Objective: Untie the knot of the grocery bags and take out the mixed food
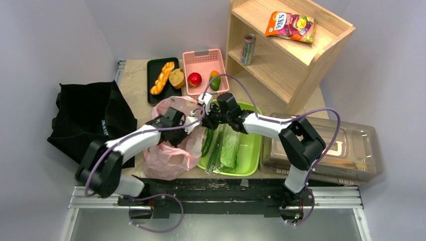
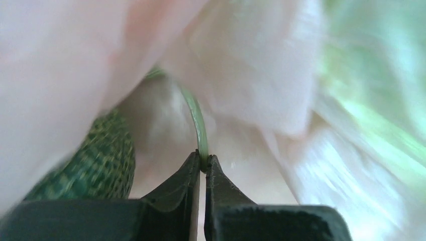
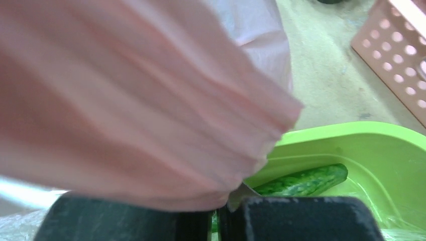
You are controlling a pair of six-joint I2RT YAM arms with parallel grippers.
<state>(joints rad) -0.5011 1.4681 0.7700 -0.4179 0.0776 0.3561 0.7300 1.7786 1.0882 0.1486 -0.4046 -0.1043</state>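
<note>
Left gripper (image 2: 202, 161) pinches green stalk (image 2: 197, 118) inside pink bag (image 2: 60, 75), right gripper (image 3: 217, 218) clamps bag film, cucumber (image 3: 306, 181) lies in green tub (image 3: 351, 134).

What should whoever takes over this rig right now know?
Left fingers: shut on a thin green stalk inside the pink bag.
Right fingers: shut on the bag's plastic near the green tub.
Done: bag open; cucumber and cabbage in the tub, bread on the black tray, fruit in the pink basket.
Left: lift the stalk out, and with it the dark green item in the bag.
</note>
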